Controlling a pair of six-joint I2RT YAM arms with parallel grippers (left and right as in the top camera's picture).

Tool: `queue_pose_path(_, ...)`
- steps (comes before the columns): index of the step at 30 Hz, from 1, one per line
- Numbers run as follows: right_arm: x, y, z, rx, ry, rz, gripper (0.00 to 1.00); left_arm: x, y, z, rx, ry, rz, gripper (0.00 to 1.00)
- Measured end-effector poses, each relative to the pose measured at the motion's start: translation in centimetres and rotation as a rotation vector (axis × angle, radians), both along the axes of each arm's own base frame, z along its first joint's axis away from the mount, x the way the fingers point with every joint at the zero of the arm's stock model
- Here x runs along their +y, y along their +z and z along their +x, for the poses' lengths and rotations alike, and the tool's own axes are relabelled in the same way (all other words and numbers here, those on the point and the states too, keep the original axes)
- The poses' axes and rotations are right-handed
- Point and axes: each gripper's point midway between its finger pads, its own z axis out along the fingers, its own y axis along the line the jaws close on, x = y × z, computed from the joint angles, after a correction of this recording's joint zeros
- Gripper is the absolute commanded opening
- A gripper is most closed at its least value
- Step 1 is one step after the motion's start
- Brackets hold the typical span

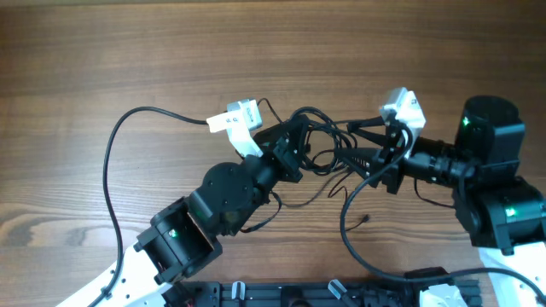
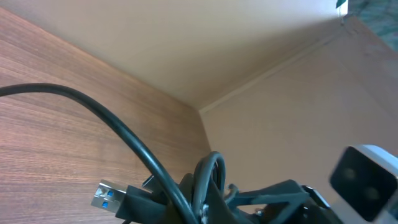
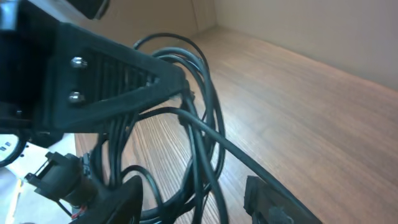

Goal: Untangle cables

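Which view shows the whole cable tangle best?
Overhead: the cable tangle shows whole, between left gripper and right gripper. Right wrist shows only close loops; left wrist just one loop.

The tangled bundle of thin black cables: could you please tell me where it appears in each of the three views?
Overhead: the cable bundle lies at centre, slightly right of the middle.
Left wrist: the bundle is at bottom centre, its loops rising from the lower edge.
Right wrist: the bundle is centre-left, its loops running down the frame.
Shared landmark: the wood-grain table, behind the bundle in every view.
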Motion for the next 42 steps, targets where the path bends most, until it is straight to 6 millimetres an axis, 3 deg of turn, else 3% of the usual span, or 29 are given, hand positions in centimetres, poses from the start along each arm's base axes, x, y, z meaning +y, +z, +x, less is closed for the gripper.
queue_pose_path(2,0.0,-0.3,0.3,0.020,-0.003,0.001,0.44,-0.2,0.2,-0.1,-0.005,-0.013,-0.008,0.04)
queue_pose_path(5,0.1,-0.8,0.7,0.050,-0.006,0.003,0.04,-0.4,0.6,-0.3,-0.014,-0.027,-0.023,0.04)
queue_pose_path(16,0.1,-1.4,0.7,0.080,-0.011,-0.005,0.04,0.1,0.5,0.1,-0.015,0.016,-0.016,0.04)
queue_pose_path(25,-3.1,-3.6,1.2,0.160,-0.281,-0.144,0.04,-0.3,-0.7,-0.3,0.007,0.001,0.013,0.04)
queue_pose_path(26,-3.1,-3.6,1.2,0.167,-0.287,-0.142,0.11,-0.3,-0.8,-0.3,0.008,0.001,0.016,0.04)
queue_pose_path(27,-3.2,-3.6,1.3,0.170,-0.290,-0.141,0.37,-0.3,-0.9,-0.3,0.010,0.001,0.018,0.04)
queue_pose_path(28,-3.4,-3.8,1.3,0.176,-0.302,-0.149,0.57,-0.1,-0.9,-0.2,0.009,0.010,0.018,0.04)
queue_pose_path(30,-4.2,-4.3,1.6,0.182,-0.331,-0.172,0.77,1.3,0.0,0.3,-0.010,0.074,0.001,0.04)
queue_pose_path(32,-3.7,-4.0,1.3,0.162,-0.285,-0.164,0.80,2.2,0.8,0.4,-0.027,0.104,-0.019,0.04)
queue_pose_path(38,-3.2,-3.7,1.0,0.149,-0.249,-0.151,0.85,2.5,0.9,0.5,-0.029,0.122,-0.019,0.04)
queue_pose_path(42,-4.0,-3.8,1.8,0.149,-0.317,-0.166,0.82,2.7,1.2,0.3,-0.048,0.118,-0.009,0.04)
